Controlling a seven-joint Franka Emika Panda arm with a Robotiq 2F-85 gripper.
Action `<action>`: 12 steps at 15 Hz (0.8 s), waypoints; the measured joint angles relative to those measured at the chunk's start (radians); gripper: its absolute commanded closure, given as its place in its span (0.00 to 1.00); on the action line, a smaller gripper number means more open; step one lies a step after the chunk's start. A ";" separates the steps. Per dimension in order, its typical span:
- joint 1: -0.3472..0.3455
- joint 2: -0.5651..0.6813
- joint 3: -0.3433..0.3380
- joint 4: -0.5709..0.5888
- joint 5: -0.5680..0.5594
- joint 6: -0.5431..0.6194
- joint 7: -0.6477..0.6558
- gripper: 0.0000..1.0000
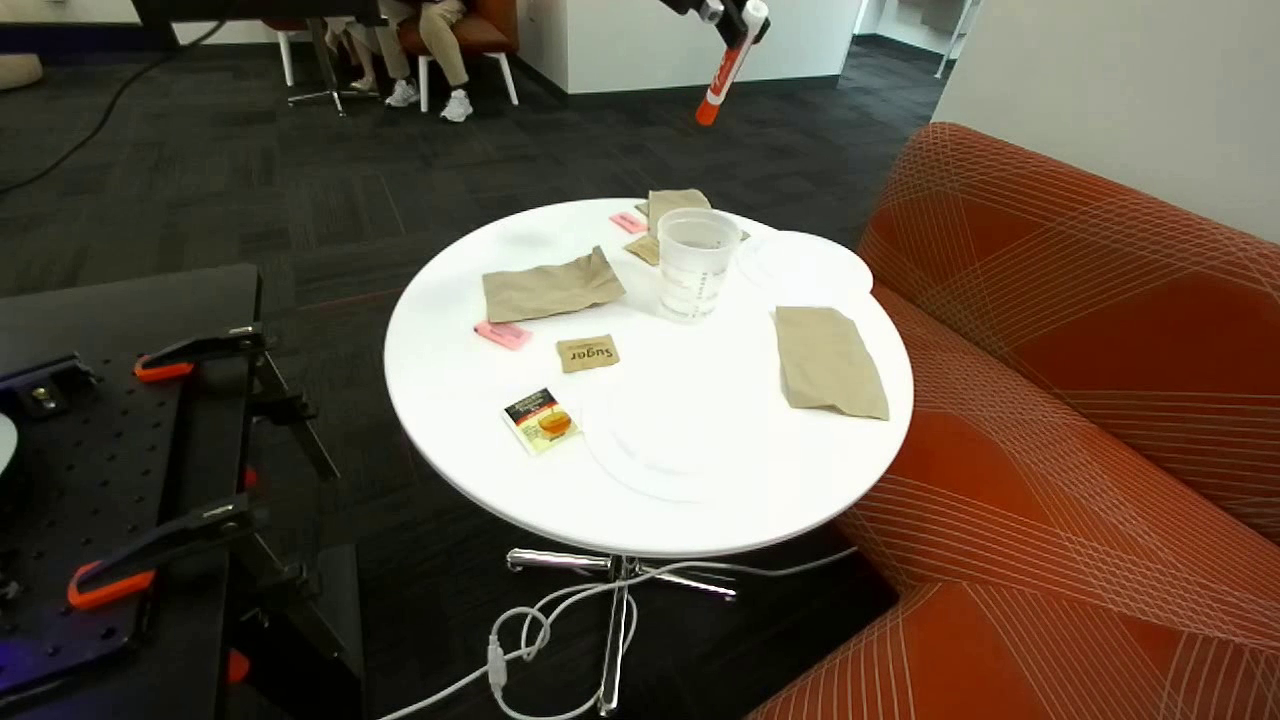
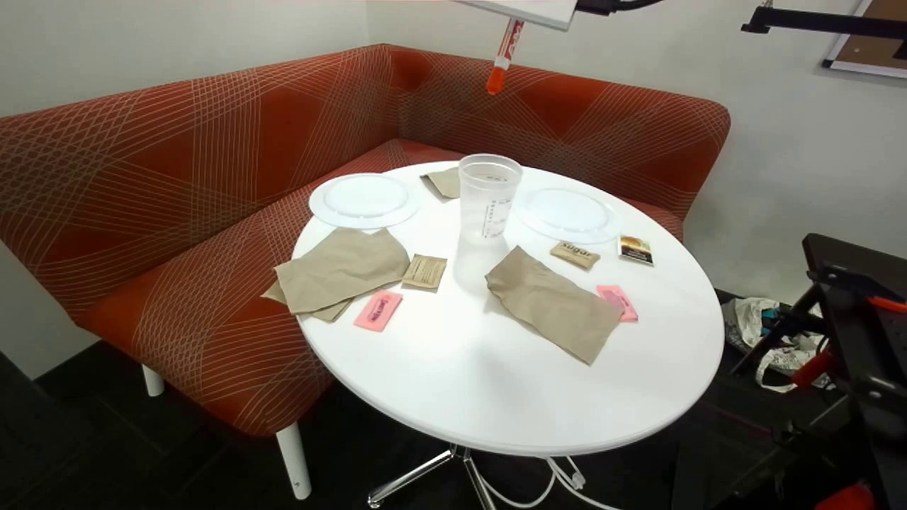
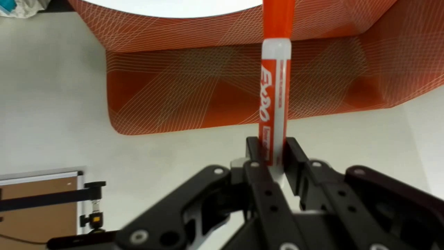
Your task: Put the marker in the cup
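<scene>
The marker is a red and white pen with an orange-red cap (image 1: 728, 68); it also shows in an exterior view (image 2: 506, 53) and the wrist view (image 3: 272, 90). My gripper (image 3: 272, 149) is shut on its white end, with the cap pointing away from the fingers. In an exterior view the gripper (image 1: 748, 25) is partly cut off at the top edge; the marker hangs tilted, cap down. The cup (image 1: 692, 265), see-through and whitish, stands upright on the white table; it also shows in an exterior view (image 2: 489, 198). Marker and gripper are well above it, apart. The cup is outside the wrist view.
The round white table (image 1: 440, 350) bears brown napkins (image 1: 830, 360), pale plates (image 2: 365, 200), a sugar packet (image 1: 588, 353), pink packets (image 2: 378, 310) and a yellow-and-black card (image 1: 541, 420). A red patterned bench (image 2: 212, 177) curves round it. A black clamp-edged table (image 1: 210, 400) stands nearby.
</scene>
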 measured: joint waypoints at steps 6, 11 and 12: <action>0.000 0.081 0.061 0.076 0.000 -0.275 0.124 0.95; -0.001 0.155 0.079 0.138 0.000 -0.343 0.124 0.95; -0.002 0.167 0.079 0.149 0.000 -0.344 0.123 0.95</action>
